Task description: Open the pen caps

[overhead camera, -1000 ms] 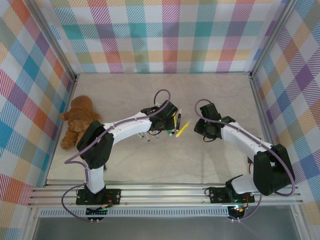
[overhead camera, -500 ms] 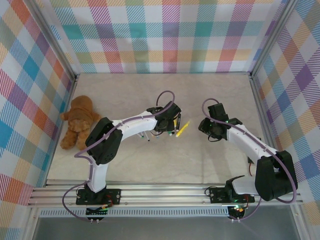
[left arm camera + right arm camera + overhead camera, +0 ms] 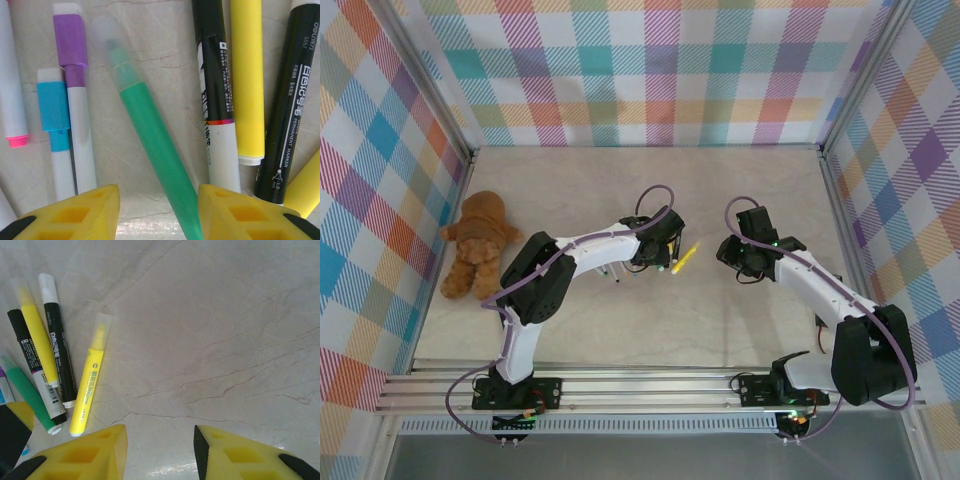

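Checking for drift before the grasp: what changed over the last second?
The left arm lowered toward the pens, its elbow swinging in. The left end effector now sits open astride the green highlighter, gripping nothing. The right end effector backed off slightly to the right, open over bare table. The lone yellow highlighter and teddy bear did not move.

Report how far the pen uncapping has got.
Done: nothing visible. The green pen wears its clear cap, and the purple cap and blue cap sit on their pens. In hand: the left gripper straddles the green pen, jaws open with a gap on one side. The right gripper hangs open over the table beside the yellow highlighter, also capped. Left: every cap in view.
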You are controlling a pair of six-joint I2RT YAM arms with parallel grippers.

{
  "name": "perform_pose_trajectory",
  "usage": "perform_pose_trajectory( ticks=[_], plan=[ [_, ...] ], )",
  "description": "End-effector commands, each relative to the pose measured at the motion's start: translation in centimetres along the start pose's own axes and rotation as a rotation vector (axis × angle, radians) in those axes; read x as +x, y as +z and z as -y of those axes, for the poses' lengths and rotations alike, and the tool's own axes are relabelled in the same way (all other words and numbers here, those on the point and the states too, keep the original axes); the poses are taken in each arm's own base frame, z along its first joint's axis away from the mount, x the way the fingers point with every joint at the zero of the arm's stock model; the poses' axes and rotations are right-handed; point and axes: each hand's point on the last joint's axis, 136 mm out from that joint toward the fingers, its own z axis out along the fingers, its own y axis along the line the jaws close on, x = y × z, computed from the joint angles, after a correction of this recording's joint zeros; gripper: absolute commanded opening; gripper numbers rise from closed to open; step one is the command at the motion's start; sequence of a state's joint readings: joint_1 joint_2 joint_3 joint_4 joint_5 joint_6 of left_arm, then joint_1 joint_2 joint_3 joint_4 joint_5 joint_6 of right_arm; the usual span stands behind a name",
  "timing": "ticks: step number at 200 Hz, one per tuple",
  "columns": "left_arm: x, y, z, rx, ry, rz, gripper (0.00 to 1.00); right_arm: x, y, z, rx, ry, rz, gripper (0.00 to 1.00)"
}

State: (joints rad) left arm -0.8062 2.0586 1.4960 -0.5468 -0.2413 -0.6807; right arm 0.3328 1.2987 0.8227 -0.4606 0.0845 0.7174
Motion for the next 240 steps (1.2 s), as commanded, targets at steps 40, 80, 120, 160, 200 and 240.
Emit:
perform_pose_trajectory(
  ticks=[40,80,120,160,200,240],
  plan=[
    [0.1,1.7,-0.6,-0.026,0.004,-0.024,0.45,0.3,-0.1,-0.2,-0.025,-0.012,-0.010,0.42],
    [0.7,2.3,-0.6,-0.026,0.011,-0.044,0.41,0.5,0.0,-0.4,-0.034,-0.004,-0.022,0.42],
    [0.9,2.3,-1.1,-0.043,0.033,-0.054,0.38,0.5,0.3,-0.7,-0.049,0.008,-0.029,0.42],
    [1.3,2.5,-1.6,-0.059,0.056,-0.071,0.38,0.7,0.7,-1.1,-0.068,0.019,-0.046,0.41],
    [1.8,2.9,-2.2,-0.057,0.066,-0.097,0.33,0.7,1.1,-1.4,-0.077,0.023,-0.057,0.41],
    [2.4,3.3,-3.0,-0.074,0.069,-0.119,0.29,0.5,1.4,-2.1,-0.094,0.026,-0.068,0.41]
  ],
)
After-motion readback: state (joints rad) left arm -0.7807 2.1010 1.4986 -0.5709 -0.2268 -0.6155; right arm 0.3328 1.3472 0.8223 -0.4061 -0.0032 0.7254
